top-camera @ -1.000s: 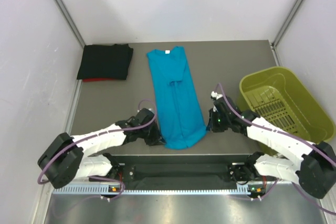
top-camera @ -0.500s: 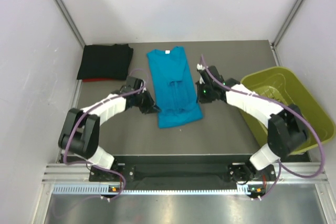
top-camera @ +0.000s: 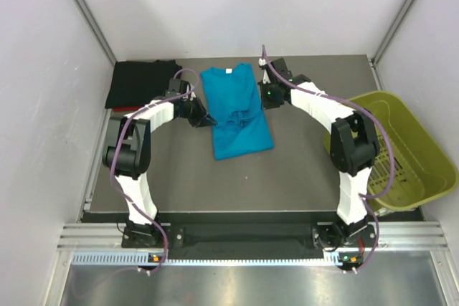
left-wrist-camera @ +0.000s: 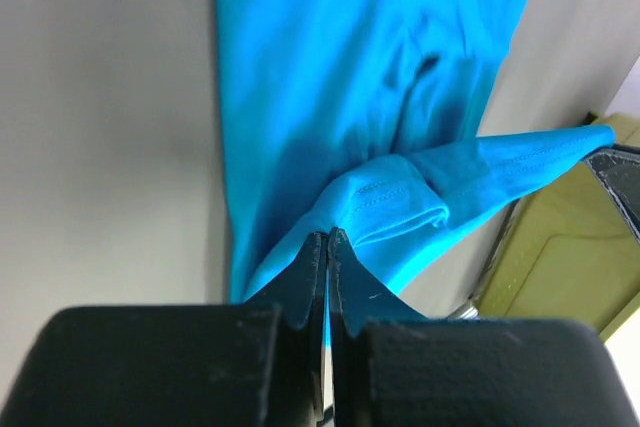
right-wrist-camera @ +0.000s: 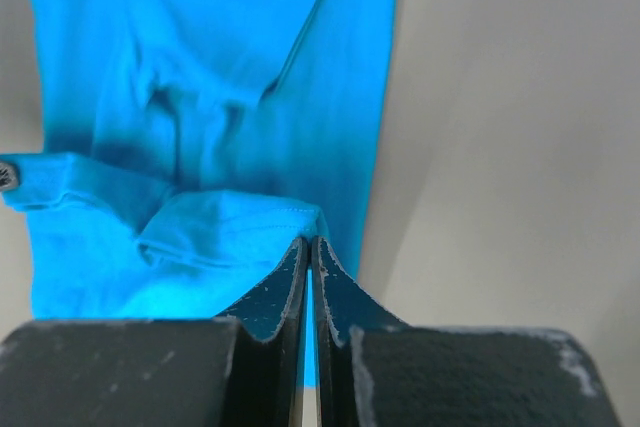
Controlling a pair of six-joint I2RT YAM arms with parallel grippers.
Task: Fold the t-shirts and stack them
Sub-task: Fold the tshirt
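Near edge: both arm bases are bolted to one metal rail [top-camera: 401, 236]. Beyond it one table [top-camera: 301, 184] is seen, matte grey-brown, flat and smooth.

At the table's right side one yellow-green bin [top-camera: 414, 116] is noted: rigid plastic, a rounded rectangle, with a slatted floor.

One teal-blue t-shirt [top-camera: 242, 137] is laid mid-table. It is soft knit cloth, narrowed to a long strip with the sleeves folded in. Its long axis is set near to far, the near end skewed slightly right. The collar is pointed at the far wall and marked by a small white neck label [top-camera: 229, 71]. The nearest edge is a rounded fold, the lower part being doubled back over the body.

The stitched hem is pinched at both corners. The left gripper [left-wrist-camera: 327, 239] is clamped on the hem's left corner, its black fingers pressed together with cloth between them. The right gripper [right-wrist-camera: 308, 244] is closed likewise on the right corner. Between the two, the hem is held as a stretched band above the shirt's midsection. Soft creases are seen in the layer underneath.

Far-left corner: one black t-shirt [top-camera: 143, 84] is laid folded to a near-square, apart from the teal one.

Counted: two arms, two grippers, one bin, two shirts made out with certainty.
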